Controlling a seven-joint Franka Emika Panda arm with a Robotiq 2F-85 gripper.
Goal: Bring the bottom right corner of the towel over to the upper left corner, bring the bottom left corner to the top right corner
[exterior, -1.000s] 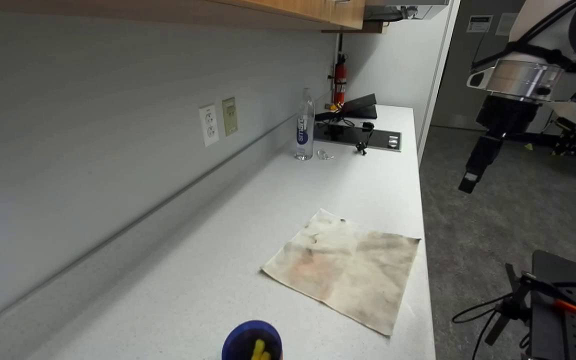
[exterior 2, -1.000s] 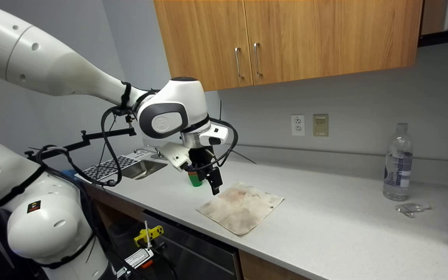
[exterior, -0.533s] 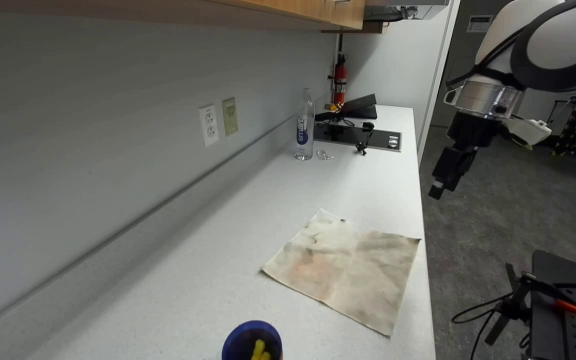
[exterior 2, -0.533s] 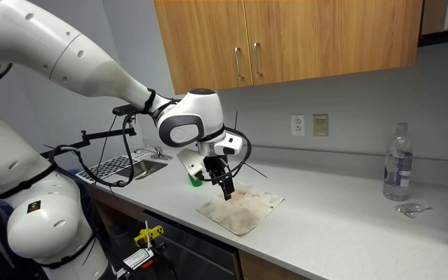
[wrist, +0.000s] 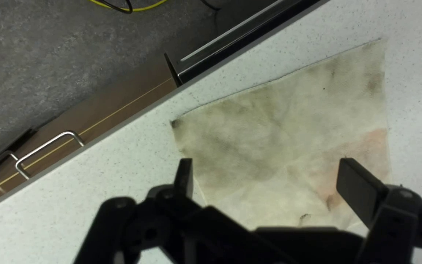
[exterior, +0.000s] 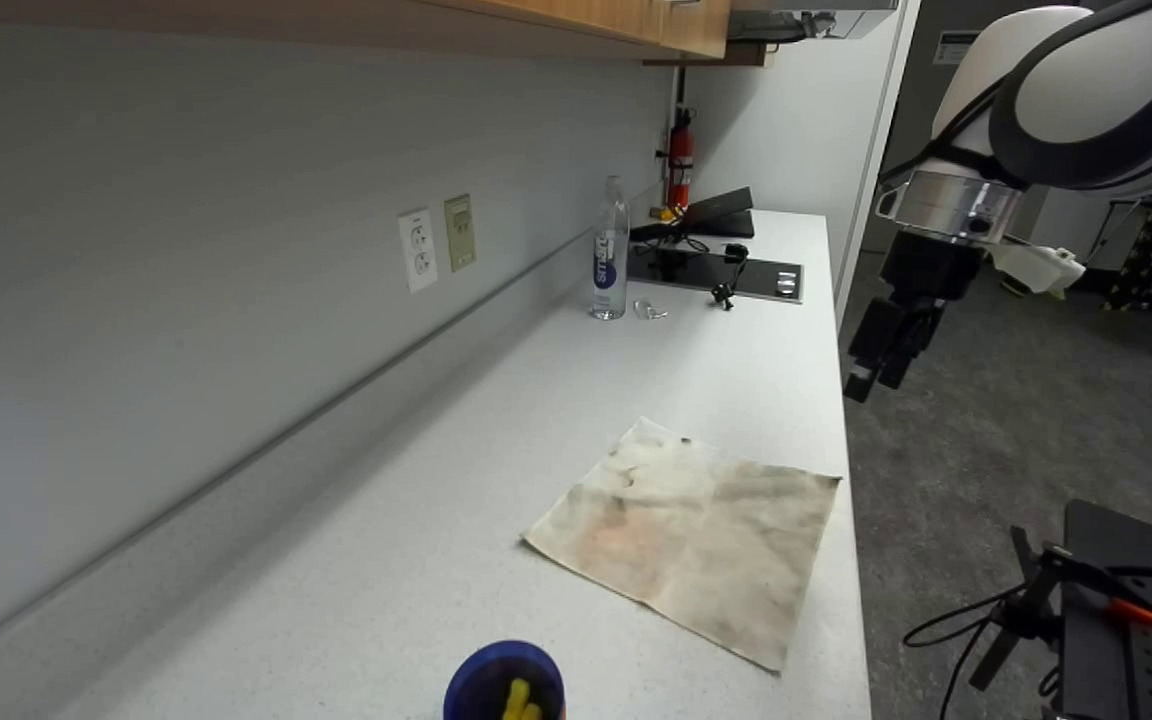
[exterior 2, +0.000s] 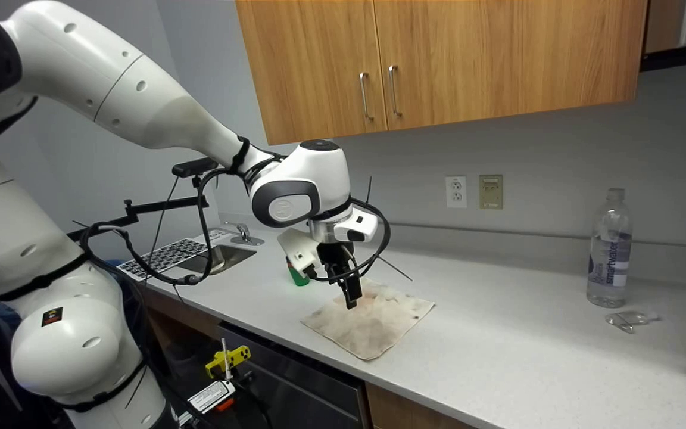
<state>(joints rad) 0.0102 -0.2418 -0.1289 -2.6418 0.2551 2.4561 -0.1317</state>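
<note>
My gripper point(wrist: 266, 174) hangs with jaws spread wide, empty. The towel point(wrist: 288, 135) lies flat on the white counter point(exterior 2: 527, 345); farther along, a water bottle point(exterior 2: 609, 256) stands near the wall point(exterior 2: 539, 173), wooden cabinets point(exterior 2: 486, 56) above. Since a second ago I've shifted nearer the towel, itself unmoved.

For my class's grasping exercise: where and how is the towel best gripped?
I'd pinch its dark-tipped corner nearest the counter's edge, coming straight down with the open gripper: the towel lies thin and flat, leaving no raised side to grab, and that free tip probably lifts easiest.
</note>
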